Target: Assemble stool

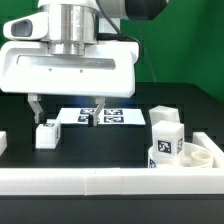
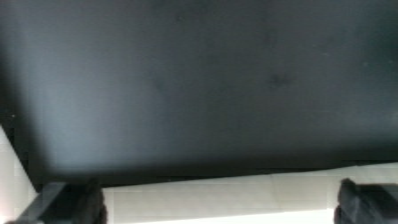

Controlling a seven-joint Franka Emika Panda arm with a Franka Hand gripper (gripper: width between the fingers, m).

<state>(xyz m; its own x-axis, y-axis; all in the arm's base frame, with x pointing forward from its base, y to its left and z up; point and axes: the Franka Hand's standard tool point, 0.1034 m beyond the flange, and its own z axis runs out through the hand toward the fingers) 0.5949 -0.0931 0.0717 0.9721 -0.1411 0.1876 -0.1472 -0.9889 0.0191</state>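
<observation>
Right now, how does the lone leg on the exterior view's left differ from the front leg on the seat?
The lone leg sits by itself on the black table, by the open gripper; the front leg stands on the seat, with another leg behind it. The front leg shows a bold black-and-white tag toward the camera; the lone leg shows mostly plain white. Both are white blocky pieces, neither held.

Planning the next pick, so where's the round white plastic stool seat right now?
The round white plastic seat lies at the exterior view's right, just behind the long white rail, with a tagged white blocky leg on it.
</observation>
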